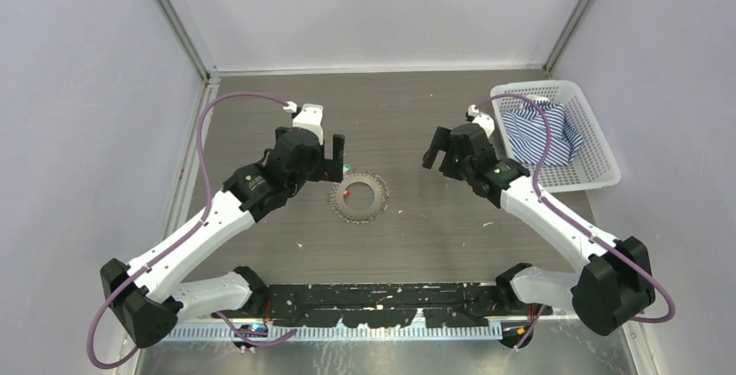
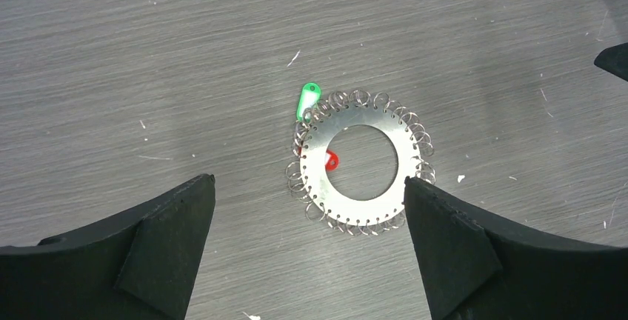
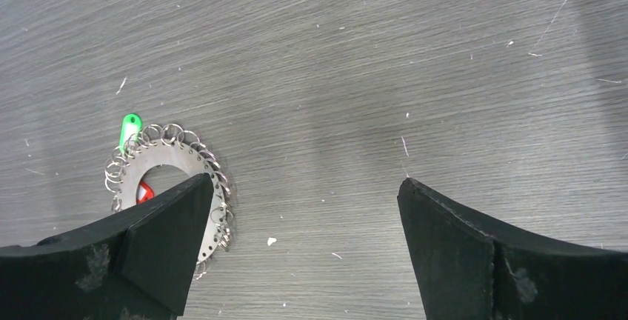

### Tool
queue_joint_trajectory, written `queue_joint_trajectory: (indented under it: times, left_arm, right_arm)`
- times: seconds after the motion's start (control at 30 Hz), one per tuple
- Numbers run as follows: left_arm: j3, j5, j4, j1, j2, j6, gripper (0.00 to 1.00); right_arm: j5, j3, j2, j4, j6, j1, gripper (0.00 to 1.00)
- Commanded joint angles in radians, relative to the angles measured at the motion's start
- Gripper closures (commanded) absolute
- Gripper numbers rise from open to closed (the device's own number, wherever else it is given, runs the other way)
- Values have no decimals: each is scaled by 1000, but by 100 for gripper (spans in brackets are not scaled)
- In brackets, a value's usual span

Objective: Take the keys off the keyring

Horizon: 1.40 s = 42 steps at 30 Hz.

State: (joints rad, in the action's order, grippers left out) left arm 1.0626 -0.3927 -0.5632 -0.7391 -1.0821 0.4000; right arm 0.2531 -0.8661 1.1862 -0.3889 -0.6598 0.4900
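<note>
Left gripper [image 2: 305,183] hangs over the table [image 1: 417,240], jaws spread wide, nothing between them. Its wrist view frames the keyring [image 2: 361,115] squarely between the two fingers, which reads as lining up for a descent. The keyring lies flat at table centre, between the arms and just beside the left gripper: a flat, perforated silvery ring. Small silvery loops fringe its rim, no keys off yet. The green-headed key [image 2: 308,101] sits at its upper-left edge, a red tab [image 2: 331,160] inside the hole. Right gripper [image 3: 305,180], equally wide and empty, hovers well right of the ring, probably waiting to brace it. White basket [image 1: 599,145] holding striped cloth [image 1: 542,132] stands far right, uninvolved.
</note>
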Motion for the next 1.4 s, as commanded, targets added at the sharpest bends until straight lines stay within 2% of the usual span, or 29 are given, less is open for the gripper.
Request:
queue_joint_trajectory:
  times: [0.0, 0.17, 0.47, 0.6, 0.87, 0.97, 1.1, 1.23, 1.37]
  left_arm:
    - [19, -15, 69, 3, 13, -27, 0]
    - [14, -47, 39, 4, 18, -73, 0]
    - [-58, -14, 43, 11, 27, -2, 0]
    - [-72, 31, 25, 38, 4, 27, 0]
    - [-103, 197, 26, 157, -42, 85, 0]
    - [-121, 245, 25, 204, -55, 104, 0]
    - [-147, 280, 28, 249, -50, 120, 0]
    - [-161, 295, 38, 257, -53, 131, 0]
    - [-158, 305, 42, 257, -62, 141, 0]
  right_arm:
    - [37, -34, 30, 19, 24, 3, 0]
    - [-2, -60, 68, -25, 51, 3, 0]
    - [-20, -87, 148, -33, 62, 40, 0]
    - [-96, -103, 221, 29, 74, 77, 3]
    - [-170, -264, 448, 75, 122, 159, 14]
    - [-208, -316, 525, 43, 127, 180, 19]
    - [-188, -296, 549, 31, 116, 216, 25]
    - [-206, -284, 582, 29, 95, 257, 37]
    - [-176, -275, 606, 37, 78, 300, 42]
